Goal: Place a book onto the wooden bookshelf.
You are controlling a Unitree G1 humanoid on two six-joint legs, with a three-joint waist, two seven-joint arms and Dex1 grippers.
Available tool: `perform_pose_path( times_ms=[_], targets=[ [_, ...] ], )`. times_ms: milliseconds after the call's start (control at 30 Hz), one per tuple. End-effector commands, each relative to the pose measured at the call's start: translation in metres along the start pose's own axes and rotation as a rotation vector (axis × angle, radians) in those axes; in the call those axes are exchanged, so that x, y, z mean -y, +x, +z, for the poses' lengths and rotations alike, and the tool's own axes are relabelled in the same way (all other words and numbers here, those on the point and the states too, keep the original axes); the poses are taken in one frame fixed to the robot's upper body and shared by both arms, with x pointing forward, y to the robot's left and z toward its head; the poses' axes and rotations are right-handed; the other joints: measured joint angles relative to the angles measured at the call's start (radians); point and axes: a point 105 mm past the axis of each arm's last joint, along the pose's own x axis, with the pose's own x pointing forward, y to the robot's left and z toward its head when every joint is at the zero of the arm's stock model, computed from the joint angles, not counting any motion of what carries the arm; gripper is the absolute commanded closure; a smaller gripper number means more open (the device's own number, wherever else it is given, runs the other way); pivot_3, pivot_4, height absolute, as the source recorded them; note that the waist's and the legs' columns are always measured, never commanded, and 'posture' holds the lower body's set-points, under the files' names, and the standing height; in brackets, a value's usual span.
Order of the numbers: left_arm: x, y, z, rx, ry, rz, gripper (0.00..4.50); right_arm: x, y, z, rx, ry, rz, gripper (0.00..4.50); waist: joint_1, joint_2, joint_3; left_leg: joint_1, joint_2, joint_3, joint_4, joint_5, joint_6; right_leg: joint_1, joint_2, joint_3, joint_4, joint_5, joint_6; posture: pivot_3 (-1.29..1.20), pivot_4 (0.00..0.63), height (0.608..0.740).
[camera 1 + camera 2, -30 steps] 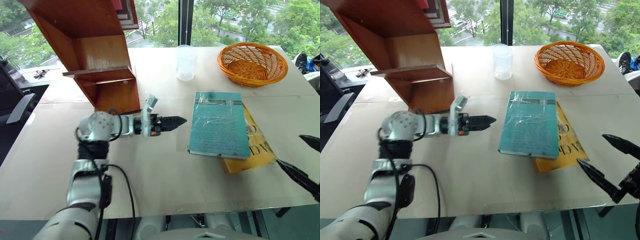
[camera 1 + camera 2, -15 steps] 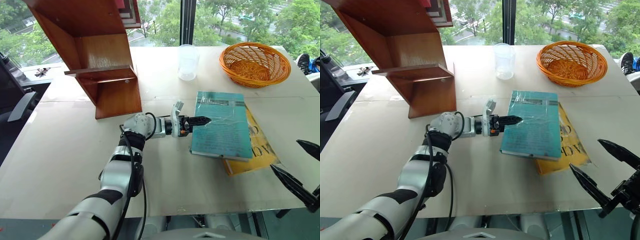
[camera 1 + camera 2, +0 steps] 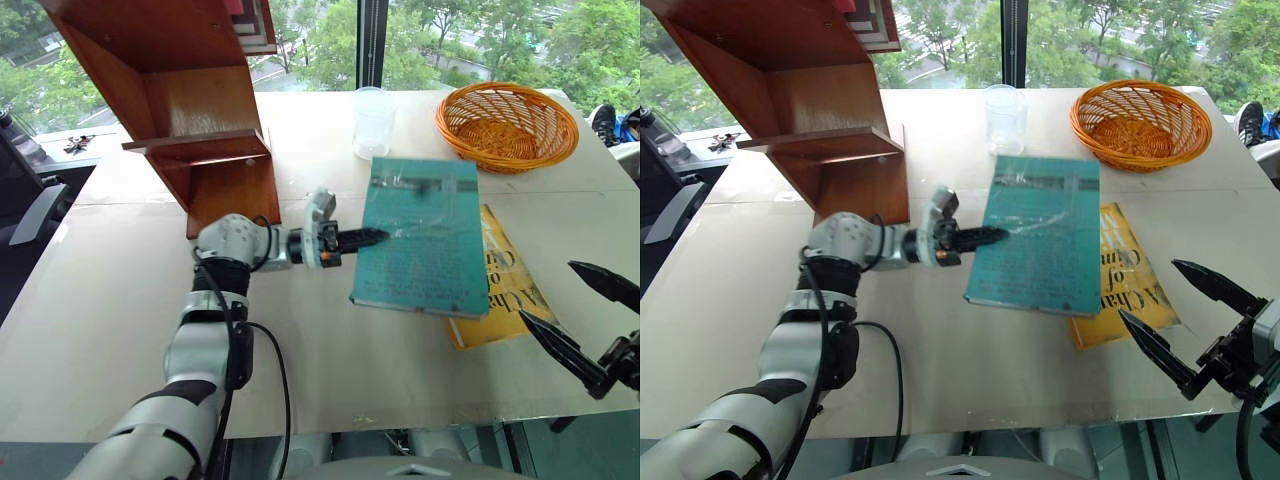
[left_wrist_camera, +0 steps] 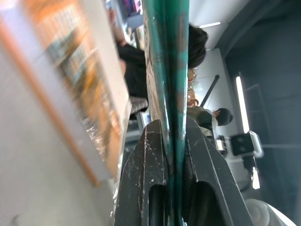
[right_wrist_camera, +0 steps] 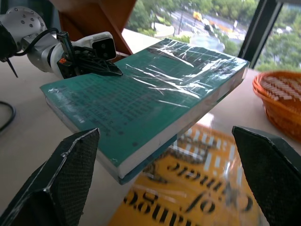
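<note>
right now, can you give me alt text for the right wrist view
A teal book, pinched at one edge by the left claw, hangs above a yellow book on the table. The right claw's fingers stand wide open in the foreground.

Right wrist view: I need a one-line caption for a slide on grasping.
Left gripper shut on the teal book, lifting it off the yellow book.

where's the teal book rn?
In the eye views the teal book is mid-table, lifted clear of the yellow book just right of it, its left edge clamped in the left gripper, right of the wooden bookshelf.
</note>
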Motion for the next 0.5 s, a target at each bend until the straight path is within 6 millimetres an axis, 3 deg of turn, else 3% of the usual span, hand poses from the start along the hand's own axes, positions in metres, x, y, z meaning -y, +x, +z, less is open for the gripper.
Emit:
perform_pose_path(
  times_ms=[33, 167, 300, 400, 500],
  targets=[
    [0.075, 0.002, 0.028, 0.024, 0.427, -0.003, 4.46, 0.015, 0.007, 0.017, 0.103, -0.004, 0.000, 0.00, 0.005, -0.001, 0.000, -0.004, 0.000, 0.000, 0.001, 0.000, 0.000, -0.003, 0.000, 0.000, 0.000, 0.000, 0.000, 0.00, 0.150, 0.740],
    [0.127, 0.008, 0.050, 0.051, 1.026, 0.180, 4.46, 0.032, 0.016, 0.029, 0.178, -0.014, 0.025, 0.00, 0.011, 0.000, 0.000, -0.004, 0.000, 0.000, -0.001, 0.000, -0.001, -0.004, 0.000, 0.000, -0.001, 0.000, 0.000, 0.00, 0.150, 0.740],
    [0.165, 0.003, 0.079, 0.030, 1.719, 0.418, 4.46, 0.037, 0.033, 0.039, 0.238, -0.029, 0.086, 0.00, 0.011, 0.001, 0.001, -0.003, -0.001, 0.001, -0.003, 0.001, -0.002, -0.004, 0.000, 0.001, -0.003, 0.000, 0.000, 0.00, 0.150, 0.740],
    [0.183, -0.006, 0.089, -0.047, 1.983, 0.544, 4.46, 0.038, 0.043, 0.041, 0.264, -0.039, 0.126, 0.00, 0.011, 0.002, 0.001, -0.003, -0.001, 0.001, -0.004, 0.001, -0.002, -0.004, 0.000, 0.001, -0.003, 0.000, -0.001, 0.00, 0.150, 0.740],
    [0.185, -0.020, 0.096, -0.198, 2.124, 0.702, 4.46, 0.041, 0.049, 0.040, 0.280, -0.048, 0.145, 0.00, 0.010, 0.002, 0.001, -0.004, -0.001, 0.001, -0.003, 0.001, -0.002, -0.004, 0.001, 0.001, -0.004, 0.000, 0.000, 0.00, 0.150, 0.740]
  ],
)
